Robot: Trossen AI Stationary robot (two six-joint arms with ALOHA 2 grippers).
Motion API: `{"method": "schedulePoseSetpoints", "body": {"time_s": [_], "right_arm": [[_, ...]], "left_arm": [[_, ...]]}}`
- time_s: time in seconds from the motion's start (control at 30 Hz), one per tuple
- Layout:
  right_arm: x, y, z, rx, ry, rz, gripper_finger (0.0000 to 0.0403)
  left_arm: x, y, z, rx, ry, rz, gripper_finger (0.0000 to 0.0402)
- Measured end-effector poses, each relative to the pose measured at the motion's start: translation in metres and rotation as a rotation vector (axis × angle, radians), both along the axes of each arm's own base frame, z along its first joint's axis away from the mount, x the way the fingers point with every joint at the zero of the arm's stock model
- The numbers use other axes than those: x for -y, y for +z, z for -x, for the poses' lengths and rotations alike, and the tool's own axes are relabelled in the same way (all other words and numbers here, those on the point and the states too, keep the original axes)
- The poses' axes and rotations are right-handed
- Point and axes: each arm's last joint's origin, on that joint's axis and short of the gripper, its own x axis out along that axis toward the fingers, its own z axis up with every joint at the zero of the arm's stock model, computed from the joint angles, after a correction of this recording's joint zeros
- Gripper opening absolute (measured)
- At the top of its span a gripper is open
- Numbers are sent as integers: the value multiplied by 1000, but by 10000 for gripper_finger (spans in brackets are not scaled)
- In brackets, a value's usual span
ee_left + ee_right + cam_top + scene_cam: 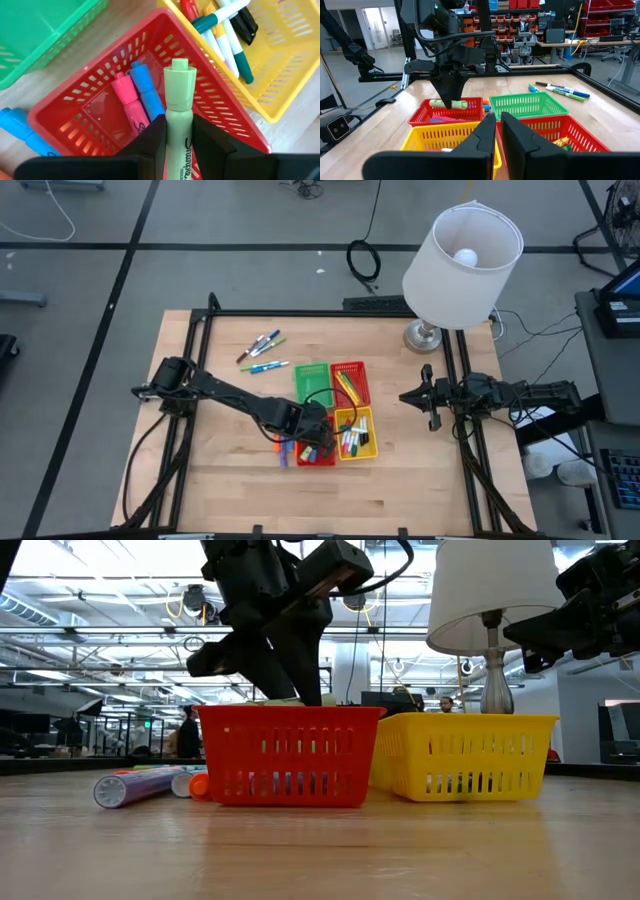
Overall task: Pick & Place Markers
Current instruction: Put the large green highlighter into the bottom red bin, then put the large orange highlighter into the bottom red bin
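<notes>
1. Step in hand: placement. Your left gripper (177,137) hangs over the near red basket (75,107), its fingers (150,137) clamped on a pale green marker (178,115) that lies level between them.
2. Basket contents: a pink marker (126,97) and a blue marker (145,92) already lie in this basket; the yellow basket (367,448) beside it holds several more.
3. Next move, as you may judge it: lower the marker within the red walls, then part the fingers so it drops beside the pink and blue ones and does not catch on the rim.
4. Work remaining: loose markers (262,352) lie on the table (230,480) beyond the green basket (311,376), and a few rest just beside the red basket.
5. Right gripper (432,396): fingers pressed together on nothing, waiting at the table's right edge near the lamp (462,252).
</notes>
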Motion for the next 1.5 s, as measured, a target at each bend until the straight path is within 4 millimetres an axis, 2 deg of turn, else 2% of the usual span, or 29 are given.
{"method": "schedulePoseSetpoints", "body": {"time_s": [0.23, 0.57, 0.83, 1.0, 1.13, 1.3, 1.4, 1.5], "right_arm": [[0, 0, 0, 0, 0, 0, 18], [0, 0, 0, 0, 0, 0, 18], [0, 0, 0, 1, 0, 0, 18], [0, 0, 0, 1, 0, 0, 18], [0, 0, 0, 1, 0, 0, 18], [0, 0, 0, 1, 0, 0, 18], [0, 0, 0, 1, 0, 0, 18], [0, 0, 0, 1, 0, 0, 18]], "left_arm": [[1, 1, -2, 26, -41, -13, 98], [0, 1, -3, 31, -57, -9, 182], [-1, 22, 5, 47, -142, 71, 195], [8, 46, 25, 59, -117, -11, 195], [17, 52, 50, -45, -3, -100, 195], [30, 45, 77, -212, 75, -162, 195], [31, 32, 85, -234, 119, -237, 195], [30, 17, 89, -237, 71, -300, 195]]}}
